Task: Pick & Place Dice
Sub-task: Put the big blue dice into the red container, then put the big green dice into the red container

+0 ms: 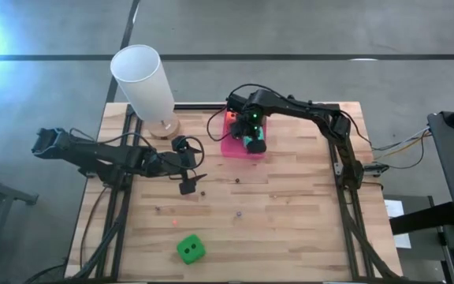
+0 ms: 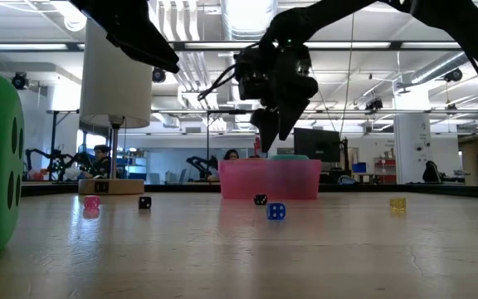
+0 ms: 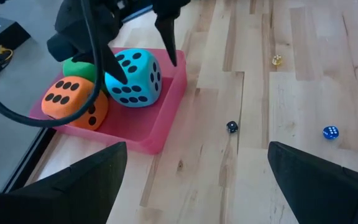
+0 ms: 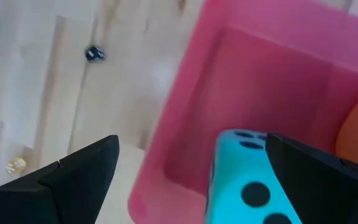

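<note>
A pink tray (image 1: 233,146) sits on the far middle of the table. In it lie an orange-red die (image 3: 76,102), a teal die (image 3: 135,78) and, half hidden behind them, a green die (image 3: 79,67). My right gripper (image 1: 252,136) hangs open over the tray, one finger over the teal die (image 4: 247,180) and the other out past the tray's side. A second green die (image 1: 190,248) rests on the table near the near edge. My left gripper (image 1: 189,175) is open above the table's middle, left of the tray, and holds nothing. My right gripper comes at the teal die from above, slanting down. One finger (image 3: 107,62) is above the die and the other (image 3: 168,37) is clear of it. The die rests in the tray. Whether the near finger touches it, I cannot tell.
A white lamp (image 1: 144,83) stands on a wooden base at the far left corner. Several tiny dice lie scattered over the boards, among them a blue one (image 3: 330,132), a black one (image 3: 231,127) and a yellow one (image 3: 277,60). Cables run along the arms.
</note>
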Available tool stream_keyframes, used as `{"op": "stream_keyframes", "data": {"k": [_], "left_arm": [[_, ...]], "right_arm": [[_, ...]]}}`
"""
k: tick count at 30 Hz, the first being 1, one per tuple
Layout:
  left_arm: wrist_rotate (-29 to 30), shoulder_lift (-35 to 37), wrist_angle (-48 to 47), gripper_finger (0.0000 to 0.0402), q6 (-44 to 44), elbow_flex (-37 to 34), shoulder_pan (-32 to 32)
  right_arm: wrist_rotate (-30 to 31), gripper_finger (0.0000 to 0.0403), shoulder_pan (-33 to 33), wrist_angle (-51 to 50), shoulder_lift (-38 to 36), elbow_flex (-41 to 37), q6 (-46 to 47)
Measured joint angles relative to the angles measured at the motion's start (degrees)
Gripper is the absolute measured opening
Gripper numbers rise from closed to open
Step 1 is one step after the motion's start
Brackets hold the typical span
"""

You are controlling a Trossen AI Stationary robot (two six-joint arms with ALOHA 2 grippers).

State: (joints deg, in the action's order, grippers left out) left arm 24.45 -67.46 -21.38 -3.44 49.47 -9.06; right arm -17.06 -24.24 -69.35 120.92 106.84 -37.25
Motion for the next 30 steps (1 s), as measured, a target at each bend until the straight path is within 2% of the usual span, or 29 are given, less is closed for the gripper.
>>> {"op": "stream_keyframes", "data": {"k": [11, 18, 30], "left_arm": [[0.0, 0.0, 0.05, 0.0392, 0.01, 0.0, 0.0], [0.0, 0.0, 0.1, 0.0391, 0.04, 0.0, 0.0], [0.0, 0.0, 0.1, 0.039, 0.15, 0.0, 0.0]], "right_arm": [[1.19, 0.04, -2.91, 0.87, -0.01, -1.55, 2.15], [13.01, 0.04, -3.25, 0.74, -0.02, 0.29, 4.32], [12.74, 0.04, -2.28, -1.32, -1.7, 0.62, 4.33]]}}
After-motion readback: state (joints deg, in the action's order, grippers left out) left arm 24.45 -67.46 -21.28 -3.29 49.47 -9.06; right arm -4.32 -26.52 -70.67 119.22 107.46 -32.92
